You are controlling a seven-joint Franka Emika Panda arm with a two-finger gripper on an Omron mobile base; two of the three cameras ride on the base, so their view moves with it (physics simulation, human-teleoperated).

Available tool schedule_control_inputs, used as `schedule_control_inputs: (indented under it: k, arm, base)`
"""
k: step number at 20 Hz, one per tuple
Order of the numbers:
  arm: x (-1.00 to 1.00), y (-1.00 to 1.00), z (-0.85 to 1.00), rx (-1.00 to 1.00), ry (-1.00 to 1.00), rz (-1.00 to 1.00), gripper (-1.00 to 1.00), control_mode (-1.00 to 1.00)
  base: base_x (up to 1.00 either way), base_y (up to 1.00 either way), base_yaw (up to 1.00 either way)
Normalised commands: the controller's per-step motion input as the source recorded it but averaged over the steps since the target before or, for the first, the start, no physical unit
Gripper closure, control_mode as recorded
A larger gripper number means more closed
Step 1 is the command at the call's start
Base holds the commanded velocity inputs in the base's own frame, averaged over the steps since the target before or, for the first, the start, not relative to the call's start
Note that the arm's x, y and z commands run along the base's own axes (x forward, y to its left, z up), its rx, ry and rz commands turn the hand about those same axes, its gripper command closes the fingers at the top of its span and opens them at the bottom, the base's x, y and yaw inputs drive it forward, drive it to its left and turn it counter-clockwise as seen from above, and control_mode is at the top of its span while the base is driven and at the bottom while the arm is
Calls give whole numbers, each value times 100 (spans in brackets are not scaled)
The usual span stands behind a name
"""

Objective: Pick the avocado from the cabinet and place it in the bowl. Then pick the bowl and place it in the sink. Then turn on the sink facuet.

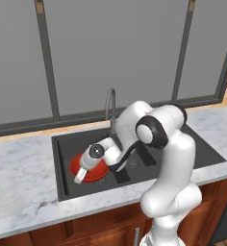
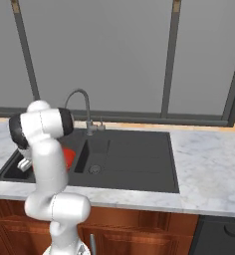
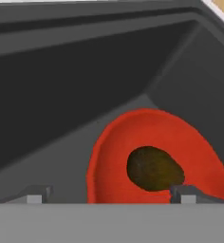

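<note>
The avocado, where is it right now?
The avocado lies inside the red bowl, which sits in the left basin of the dark sink, just ahead of the open fingers.

Two base views from behind, left and right, looking forward and down, sharing the dark sink (image 1: 134, 158) and gooseneck faucet (image 2: 82, 107). Hand view close inside the basin, facing the red bowl (image 3: 152, 156).
</note>
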Motion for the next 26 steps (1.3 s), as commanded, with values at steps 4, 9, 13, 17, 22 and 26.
schedule_control_inputs:
  k: [4,9,13,17,22,26]
  arm:
    - [-46,0,100,-6,1,-19,-100,-100]
    - [-30,0,100,-1,0,-21,-100,-100]
    - [-34,0,100,0,-2,-16,-100,-100]
    - [-51,0,100,0,-15,-8,-100,-100]
    - [-48,0,100,0,-17,-11,-100,-100]
    - [-33,3,87,-2,-3,-13,-100,-100]
  base:
    - [0,0,0]
    - [0,0,0]
    - [0,0,0]
    - [0,0,0]
    - [0,0,0]
    - [0,0,0]
